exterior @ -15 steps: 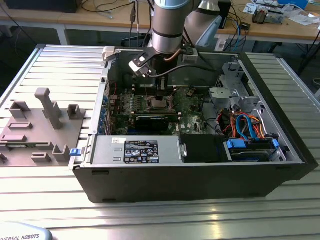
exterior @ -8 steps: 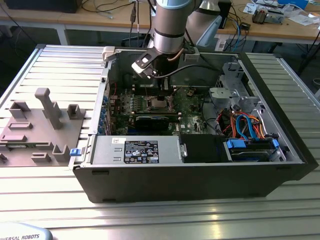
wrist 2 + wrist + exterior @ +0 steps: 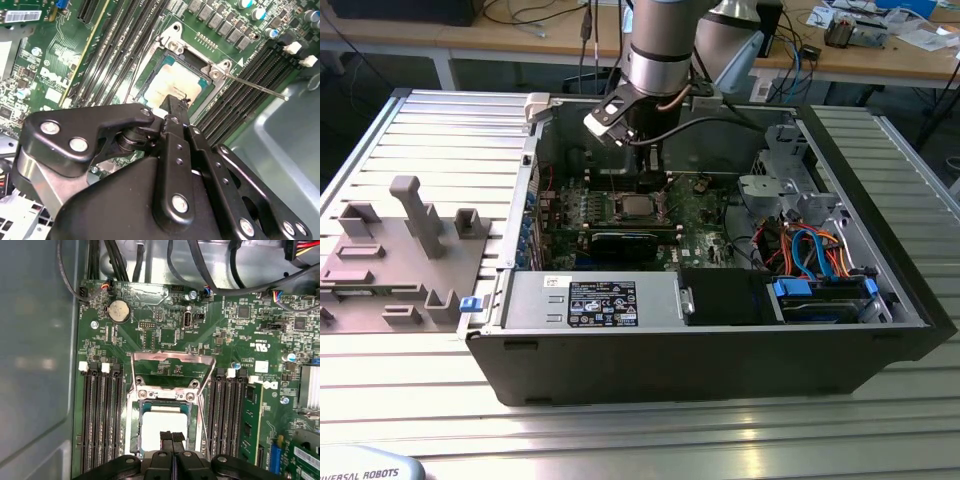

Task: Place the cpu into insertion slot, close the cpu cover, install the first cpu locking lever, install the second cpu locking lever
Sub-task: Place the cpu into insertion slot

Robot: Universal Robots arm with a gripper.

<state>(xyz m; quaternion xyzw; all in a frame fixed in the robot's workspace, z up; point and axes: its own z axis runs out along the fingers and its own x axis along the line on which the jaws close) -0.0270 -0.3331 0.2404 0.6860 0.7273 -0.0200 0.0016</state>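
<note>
robot pincer closed above a chip seated in its slot

a robot arm hung inside an open computer case (image 3: 720, 360) that lay on a ribbed metal tabletop (image 3: 420, 400). in both wrist views the pincer (image 3: 172, 436) (image 3: 176, 102) had its fingertips pressed together with nothing between them, right over the cpu (image 3: 156, 424). whether it touched the chip could not be told. the cpu, a dull silver square, sat inside the insertion slot (image 3: 136, 425) on the green motherboard (image 3: 165, 330). the cpu cover (image 3: 172, 356) stood open, tilted back from the slot, with green board showing through its cut-out. in the second wrist view a thin metal lever (image 3: 252, 86) stuck out at a slant beside the slot.
</note>
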